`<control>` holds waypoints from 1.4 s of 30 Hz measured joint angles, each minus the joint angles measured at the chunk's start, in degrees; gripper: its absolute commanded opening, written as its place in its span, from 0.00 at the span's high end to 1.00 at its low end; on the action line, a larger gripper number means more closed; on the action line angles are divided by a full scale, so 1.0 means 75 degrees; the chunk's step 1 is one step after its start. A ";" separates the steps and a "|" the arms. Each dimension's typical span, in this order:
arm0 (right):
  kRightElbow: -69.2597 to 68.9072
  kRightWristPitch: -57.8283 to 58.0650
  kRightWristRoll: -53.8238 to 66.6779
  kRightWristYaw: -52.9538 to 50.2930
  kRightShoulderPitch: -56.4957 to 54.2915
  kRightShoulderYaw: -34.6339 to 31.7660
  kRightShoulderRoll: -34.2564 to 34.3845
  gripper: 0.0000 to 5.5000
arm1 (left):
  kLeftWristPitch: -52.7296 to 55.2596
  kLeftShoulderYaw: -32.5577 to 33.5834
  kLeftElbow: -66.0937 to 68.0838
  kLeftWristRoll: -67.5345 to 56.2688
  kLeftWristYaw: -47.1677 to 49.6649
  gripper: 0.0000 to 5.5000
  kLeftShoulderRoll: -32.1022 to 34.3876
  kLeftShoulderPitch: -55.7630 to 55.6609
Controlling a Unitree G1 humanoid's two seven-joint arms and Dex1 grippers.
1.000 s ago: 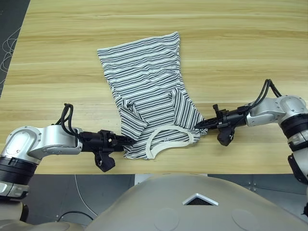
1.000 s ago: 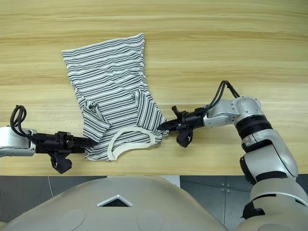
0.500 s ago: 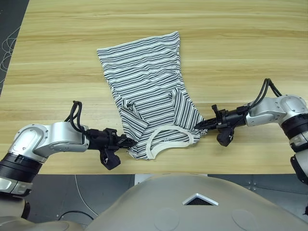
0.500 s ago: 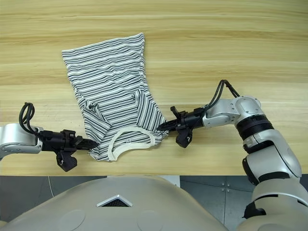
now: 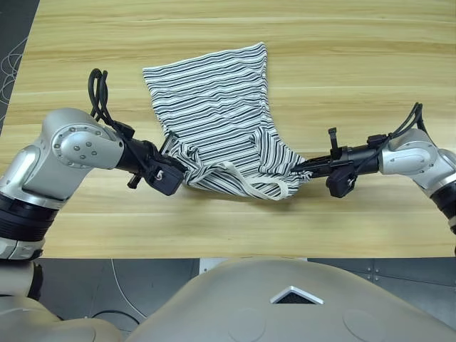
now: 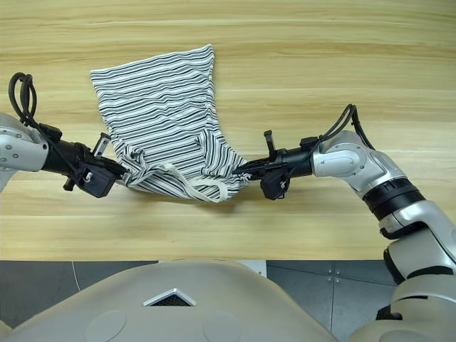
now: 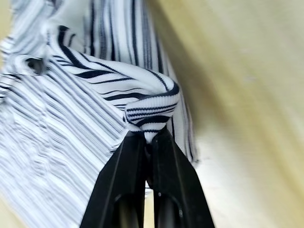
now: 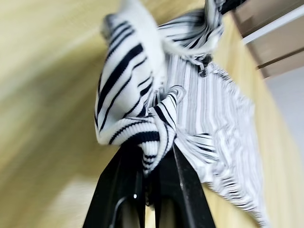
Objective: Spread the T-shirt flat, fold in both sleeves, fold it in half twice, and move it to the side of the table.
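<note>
The striped shirt point(image 5: 214, 107) lies lengthwise on the bench point(image 5: 356, 57), its long axis running from the far side toward the robot with a slight lean, so the straight hem point(image 5: 203, 60) points away and the neck end points back at the robot. The far half rests flat on the wood. The near half is bunched and looks held up off the bench, strung between the two hands. The left hand point(image 5: 179, 165) is clamped on the shoulder corner at the shirt's left side, and its wrist view shows the two fingers point(image 7: 128, 156) pinched tight on a fold of ribbed striped cloth. The right hand point(image 5: 301, 167) is likewise closed on the opposite shoulder corner (its fingers point(image 8: 183, 175) all but buried in a wad of fabric). The shirt thus sits between the hands and stretches away from them toward the far edge. The white neckband point(image 5: 249, 187) sags in a loose loop between the two grips, nearest the robot, and it hangs just below the line joining the hands.
</note>
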 measured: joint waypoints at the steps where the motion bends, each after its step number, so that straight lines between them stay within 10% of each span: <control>1: -0.0393 0.0459 0.0441 0.0389 0.0200 -0.0008 -0.0201 0.98 | -0.0025 0.0001 -0.0018 -0.0181 -0.0194 0.98 0.0055 0.0016; 19: -0.5354 0.6963 0.4600 0.3168 0.2964 -0.2220 -0.1939 0.98 | -0.1933 0.0722 -0.0091 -0.2598 -0.0684 0.98 0.0702 0.1411; 28: -0.3024 0.5874 0.2607 0.2345 0.1118 -0.3136 0.0560 0.98 | -0.1533 0.1181 0.1265 -0.2711 -0.0221 0.98 -0.0527 -0.0014; 42: 0.0171 0.4894 0.0905 0.1983 -0.0295 -0.3625 0.1717 0.98 | -0.1326 0.1506 0.3806 -0.2054 0.0320 0.98 -0.1868 -0.1886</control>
